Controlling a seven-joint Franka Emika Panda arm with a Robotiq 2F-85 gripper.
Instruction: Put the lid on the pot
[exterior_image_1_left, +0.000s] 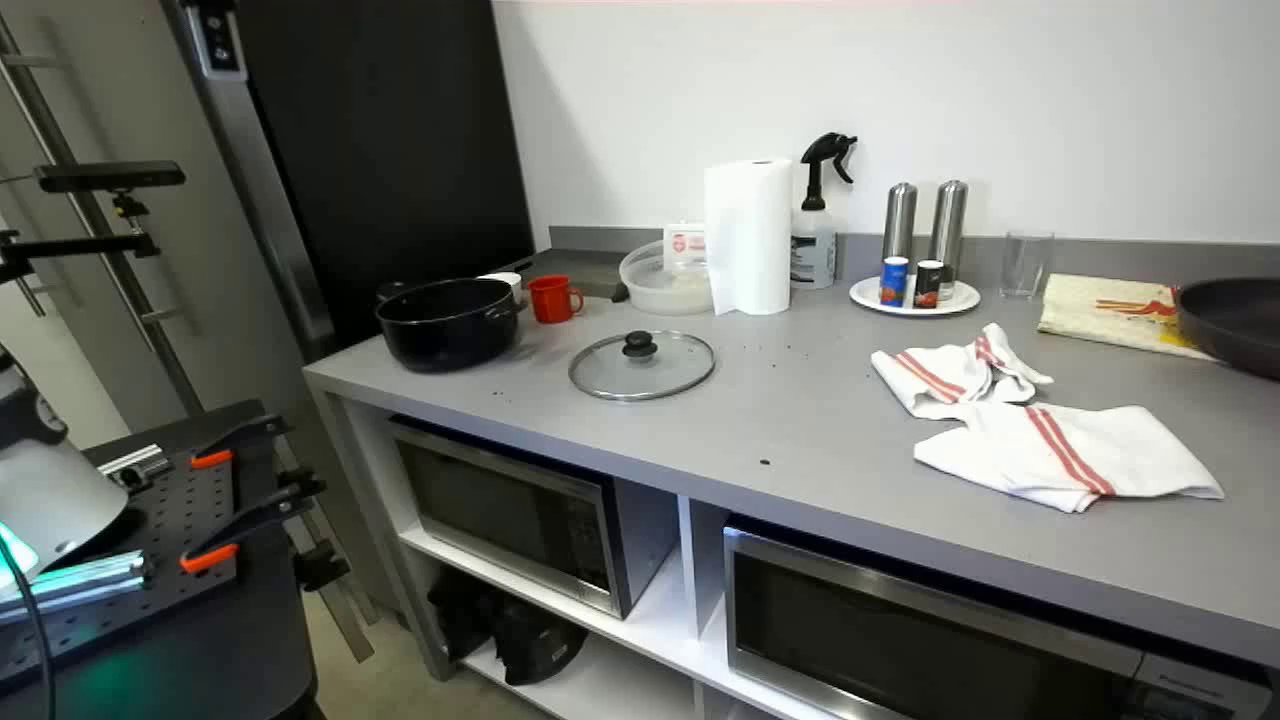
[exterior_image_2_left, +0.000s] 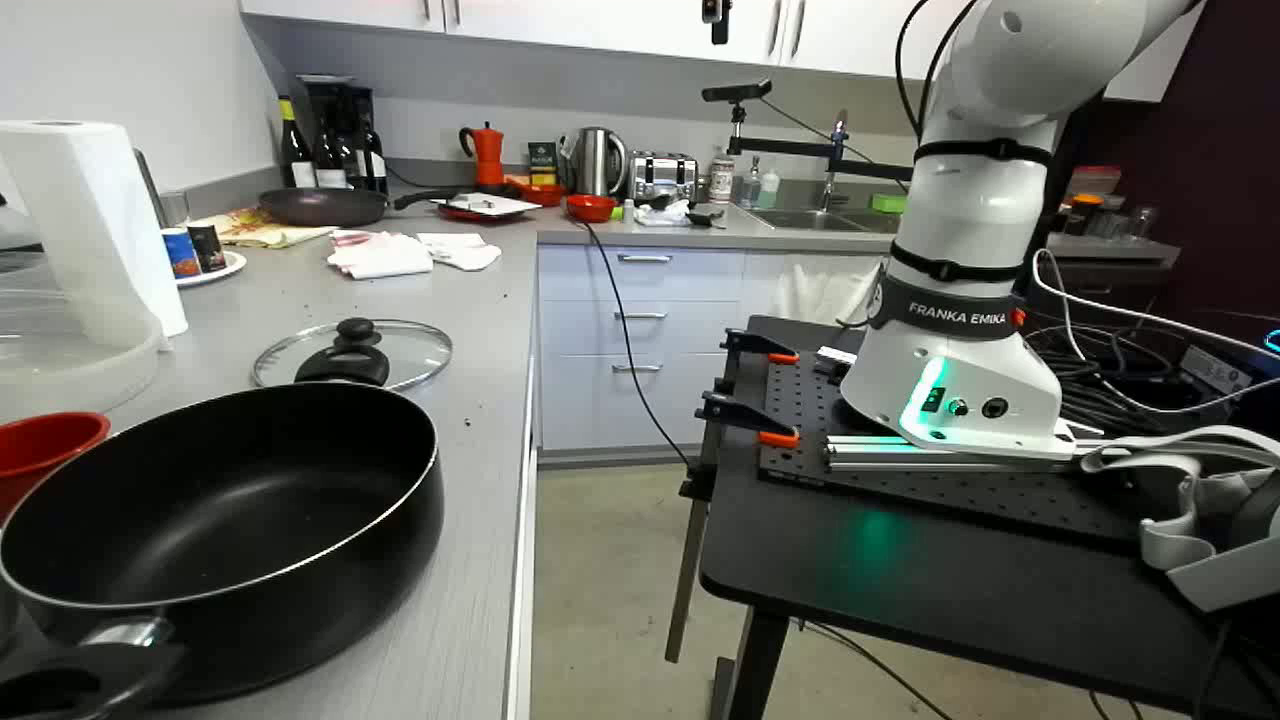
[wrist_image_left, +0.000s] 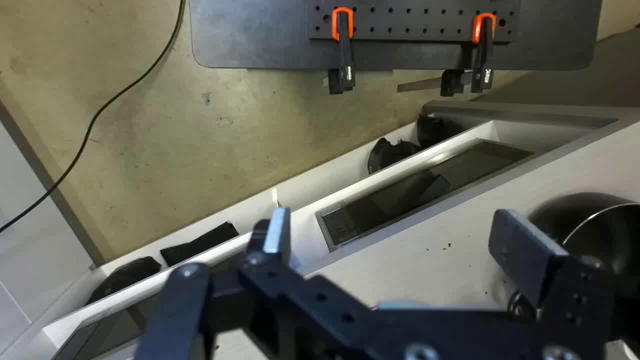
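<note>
Over on the grey worktop (exterior_image_1_left: 740, 430) there, the glass lid (exterior_image_1_left: 665, 372) lies flat, dark knob (exterior_image_1_left: 639, 343) up, just beside the black pot (exterior_image_1_left: 440, 340) yet apart from it, a red cup (exterior_image_1_left: 549, 299) near them both, while the pincer (wrist_image_left: 395, 237) holds its two fingers (wrist_image_left: 520, 255) spread wide, the worktop's front edge showing between them.

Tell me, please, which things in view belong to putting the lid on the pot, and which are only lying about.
For the job:
lid
pot
gripper, open

Only lying about:
red cup
paper roll
spray bottle
round plate
striped cloths
black pan
kettle
</note>
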